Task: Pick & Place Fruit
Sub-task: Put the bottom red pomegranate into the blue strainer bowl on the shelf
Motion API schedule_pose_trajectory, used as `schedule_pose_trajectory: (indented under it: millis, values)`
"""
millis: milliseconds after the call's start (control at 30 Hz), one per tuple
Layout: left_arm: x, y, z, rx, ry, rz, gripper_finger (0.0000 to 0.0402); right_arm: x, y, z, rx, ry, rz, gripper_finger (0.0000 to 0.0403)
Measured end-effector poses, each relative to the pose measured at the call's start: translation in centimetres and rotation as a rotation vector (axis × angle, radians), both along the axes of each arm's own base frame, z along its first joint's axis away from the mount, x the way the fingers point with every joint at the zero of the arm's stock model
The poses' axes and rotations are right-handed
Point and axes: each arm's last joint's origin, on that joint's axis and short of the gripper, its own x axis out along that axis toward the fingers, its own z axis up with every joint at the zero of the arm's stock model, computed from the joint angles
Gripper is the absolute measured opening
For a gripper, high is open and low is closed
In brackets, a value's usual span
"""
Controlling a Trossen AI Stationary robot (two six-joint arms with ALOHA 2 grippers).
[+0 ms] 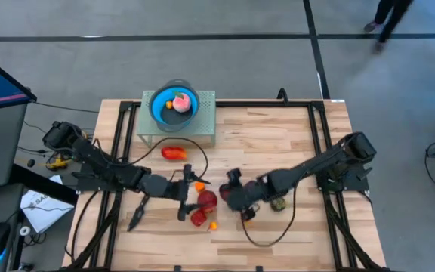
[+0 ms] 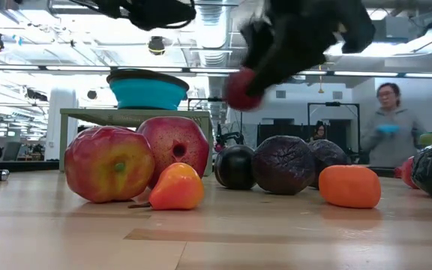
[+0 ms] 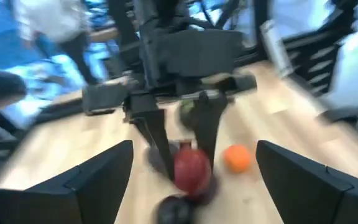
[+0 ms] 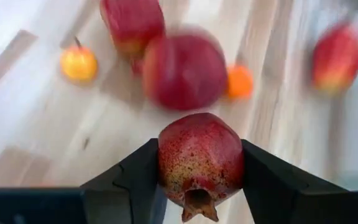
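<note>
Right wrist view: right gripper [image 4: 199, 180] clamps a pomegranate [image 4: 200, 158]; left gripper [image 3: 194, 180] fingers apparently spread.

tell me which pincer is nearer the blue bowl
Left. The left pincer is open over the table's middle, on the bowl's side. The right pincer, shut on a pomegranate, is farther across from the blue bowl at the back.

The wooden table [image 1: 278, 143] holds red, orange and dark fruit [image 1: 202, 208], and a stand [image 1: 202, 125] with a blue bowl [image 1: 174, 106].
</note>
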Motion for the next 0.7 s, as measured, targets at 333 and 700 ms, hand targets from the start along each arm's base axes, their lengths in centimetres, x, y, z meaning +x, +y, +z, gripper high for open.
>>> schedule_pose_trajectory:
  millis: [333,700]
  values:
    - [-1.1,-2.6,-0.9,0.317,0.023,0.146,0.0304,1.0,-5.7,2.0,0.468,-0.140,-0.169,0.0200]
    - [3.5,-3.9,-2.2,0.495,0.077,0.302,0.0338,1.8,-7.6,2.8,0.550,-0.220,-0.140,0.0207]
